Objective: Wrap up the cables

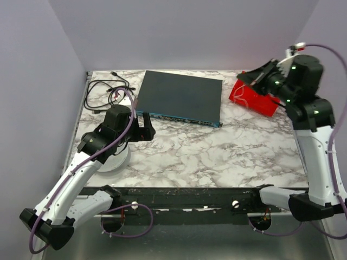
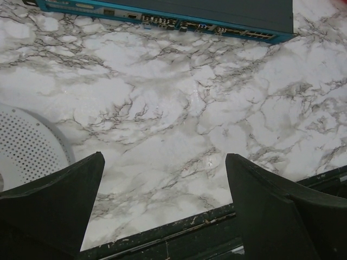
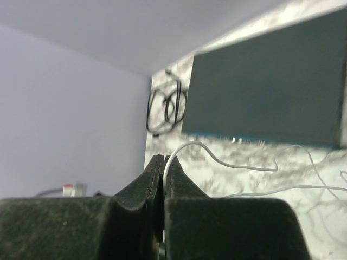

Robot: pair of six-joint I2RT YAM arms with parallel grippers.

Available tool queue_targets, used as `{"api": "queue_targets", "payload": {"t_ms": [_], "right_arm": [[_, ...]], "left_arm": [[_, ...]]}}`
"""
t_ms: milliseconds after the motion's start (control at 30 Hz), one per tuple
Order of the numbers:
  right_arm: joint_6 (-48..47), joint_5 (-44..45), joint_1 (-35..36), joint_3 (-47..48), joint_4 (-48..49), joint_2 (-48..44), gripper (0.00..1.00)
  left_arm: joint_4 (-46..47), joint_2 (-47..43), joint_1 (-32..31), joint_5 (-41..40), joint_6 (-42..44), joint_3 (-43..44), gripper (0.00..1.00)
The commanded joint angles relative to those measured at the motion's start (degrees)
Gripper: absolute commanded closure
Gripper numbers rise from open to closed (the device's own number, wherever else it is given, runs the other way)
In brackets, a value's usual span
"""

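At the far right of the bench (image 1: 217,157), the right gripper (image 3: 164,160) clenched the thin white cable (image 3: 192,143); the left gripper (image 2: 162,173) hung released.

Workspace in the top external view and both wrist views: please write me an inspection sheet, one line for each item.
Surface: white marble-pattern table top.
Job's things: thin white wire, one end pinched in the right tool, the rest trailing loose.
Clutter: network switch far middle; red box far right; white perforated disc near left.
Tools: left tool open above the table, holding nothing; right tool shut on the wire, near the red box.
Cables: coiled black cord far left; purple arm cables.
Surroundings: plain lilac walls.
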Motion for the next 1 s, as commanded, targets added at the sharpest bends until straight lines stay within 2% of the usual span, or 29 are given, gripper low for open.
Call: {"api": "queue_targets", "payload": {"t_ms": [0,100,200,267,433,533,600,667,700,733,767,800,867,967], "right_arm": [[4.5,1.03,14.79,-7.64,5.5,1.58,0.99],[6.44,5.43,24.9,-10.86,10.03,4.24,1.0],[8.01,4.94,26.59,-16.81,15.11,5.33,0.99],[6.83,7.68,26.51,-19.49,14.16,6.78,0.99],[3.63,13.25,21.83,-31.52,11.44,8.99,0.99],[2.88,13.67,16.4,-41.68,12.05,5.04,0.99],[2.05,16.19,13.82,-45.44,10.89,1.28,0.99],[1.34,19.95,13.42,-46.8,8.46,-1.67,0.83],[1.13,21.58,13.42,-46.96,7.04,-2.53,0.67],[0.82,23.1,13.4,-46.89,6.09,-3.51,0.46],[0.49,23.78,13.4,-46.81,5.33,-4.14,0.29],[0.07,24.09,13.41,-46.48,4.84,-4.8,0.18],[-0.48,23.95,13.38,-45.52,4.34,-5.91,0.07],[-2.07,24.05,13.4,-43.34,4.03,-7.06,0.0]], "left_arm": [[3.98,0.55,0.34,4.67,-3.13,-3.31,0.01],[5.5,0.66,0.34,5.05,-4.28,-5.59,0.01],[6.91,0.88,0.34,4.8,-4.97,-8.09,0.01],[7.89,1.45,0.25,5.4,-5.47,-9.87,0.01],[8.93,3.01,-0.27,5.2,-5.95,-12.69,0.01],[8.32,2.76,-0.53,3.83,-6.26,-13.35,0.01],[5.58,2.36,-0.54,-1.89,-7.28,-12.93,0.01],[2.27,2.02,-0.46,-8.42,-8.74,-12.26,0.01],[0.52,2.11,-0.3,-12.18,-9.39,-11.8,0.01],[-1.94,2.36,-0.12,-15.79,-10.3,-11.37,0.01],[-3.63,2.79,0.27,-18.63,-11.34,-11.04,0.01],[-5.12,3.11,0.99,-21.31,-12.19,-11.15,0.01],[-6.39,4.37,3.45,-23.46,-12.98,-11.78,0.01],[-7.23,7.73,5.0,-27.23,-13.4,-11.75,0.01]]}}
